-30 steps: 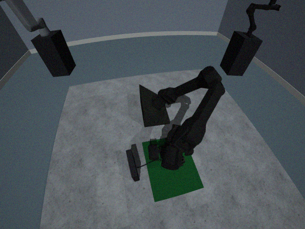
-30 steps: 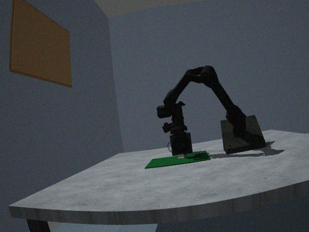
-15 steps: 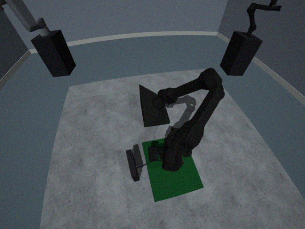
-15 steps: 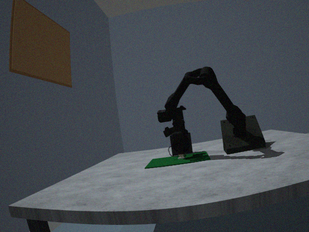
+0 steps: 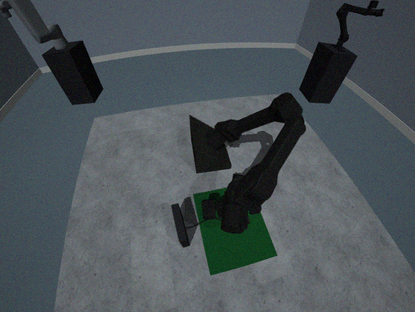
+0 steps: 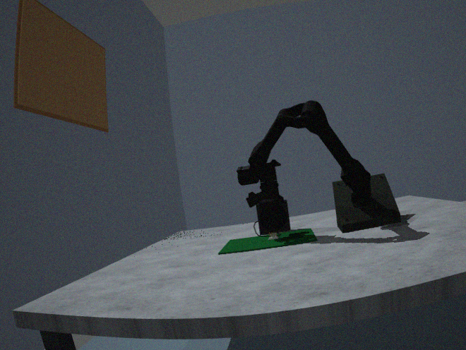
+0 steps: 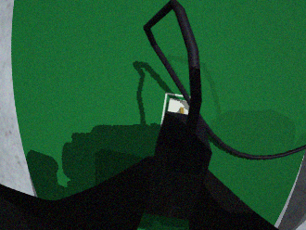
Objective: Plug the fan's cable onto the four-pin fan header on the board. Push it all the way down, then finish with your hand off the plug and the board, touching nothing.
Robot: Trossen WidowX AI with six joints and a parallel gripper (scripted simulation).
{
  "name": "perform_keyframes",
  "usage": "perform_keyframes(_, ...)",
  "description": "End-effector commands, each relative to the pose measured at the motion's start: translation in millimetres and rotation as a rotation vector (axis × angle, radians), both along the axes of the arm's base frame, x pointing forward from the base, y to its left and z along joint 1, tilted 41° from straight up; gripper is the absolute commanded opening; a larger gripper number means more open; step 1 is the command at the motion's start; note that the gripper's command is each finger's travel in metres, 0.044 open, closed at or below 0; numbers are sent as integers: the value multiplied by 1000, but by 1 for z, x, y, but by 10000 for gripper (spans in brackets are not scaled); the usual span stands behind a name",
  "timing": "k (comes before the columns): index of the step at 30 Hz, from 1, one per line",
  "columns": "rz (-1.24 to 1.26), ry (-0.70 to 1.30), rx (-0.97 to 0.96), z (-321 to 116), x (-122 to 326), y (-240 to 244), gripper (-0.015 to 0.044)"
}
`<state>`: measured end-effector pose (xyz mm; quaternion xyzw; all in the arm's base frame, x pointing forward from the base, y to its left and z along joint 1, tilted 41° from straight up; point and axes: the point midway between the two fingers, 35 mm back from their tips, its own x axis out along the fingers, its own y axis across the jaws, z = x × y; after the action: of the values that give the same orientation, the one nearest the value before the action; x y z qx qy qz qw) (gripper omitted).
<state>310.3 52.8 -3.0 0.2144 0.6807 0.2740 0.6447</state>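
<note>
The green board (image 5: 239, 246) (image 6: 241, 246) (image 7: 93, 56) lies flat on the table. The white four-pin header (image 7: 176, 106) (image 6: 272, 236) stands on it; one gold pin shows in the wrist view, and the fingers and cable cover the rest. My gripper (image 7: 173, 169) (image 6: 275, 232) points down at the header and is shut on the cable's dark plug, which is mostly hidden between the fingers. Whether the plug touches or sits in the header cannot be told. The black cable (image 7: 246, 157) (image 5: 197, 224) loops above the fingertips and runs to the dark fan (image 5: 180, 225) beside the board.
A dark slanted block (image 5: 207, 154) (image 6: 342, 210) stands at the arm's base on the grey table (image 5: 134, 261) (image 6: 188, 286). Two dark pedestals (image 5: 71, 73) (image 5: 327, 72) with other arms stand beyond the table. An orange panel (image 6: 62, 68) hangs on the wall.
</note>
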Motion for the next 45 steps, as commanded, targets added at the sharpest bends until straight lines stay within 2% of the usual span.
perform_keyframes(1,-3,-1,3,1,2,1,0)
perform_keyframes(45,-5,1,3,-5,-1,5,0)
